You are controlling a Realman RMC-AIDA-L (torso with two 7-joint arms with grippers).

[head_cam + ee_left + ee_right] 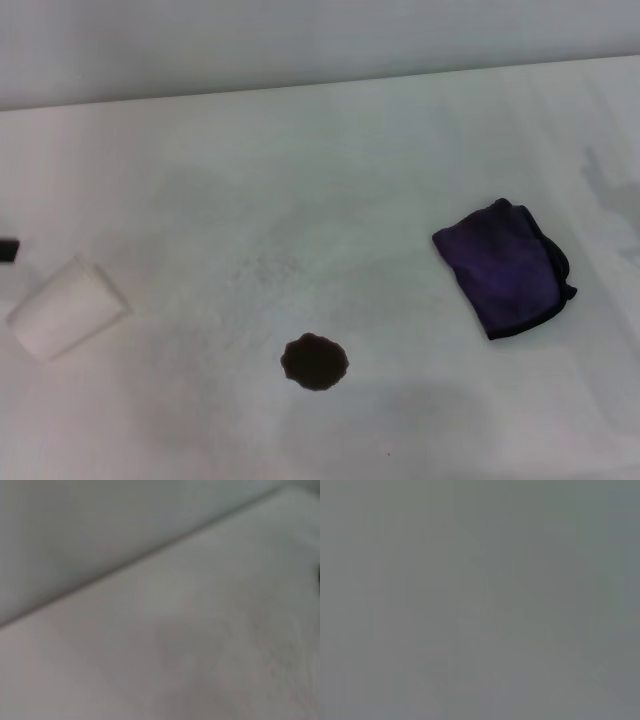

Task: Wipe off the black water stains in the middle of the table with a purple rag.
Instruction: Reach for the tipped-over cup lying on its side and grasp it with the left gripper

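The black water stain (314, 362), a small roundish dark blotch with scalloped edges, lies on the white table (330, 200) near the front middle. The purple rag (505, 266) lies folded and flat on the table to the right of the stain, a little farther back and well apart from it. Nothing touches it. A small black tip (8, 249) at the far left edge looks like part of my left gripper, beside the cup. My right gripper is out of view. The left wrist view shows only bare tabletop (200, 645) and wall. The right wrist view shows plain grey.
A small white paper cup (68, 307) lies on its side at the left, near the black tip. The table's far edge (320, 88) meets a pale wall. Faint grey smudges mark the tabletop at the far right (605, 180).
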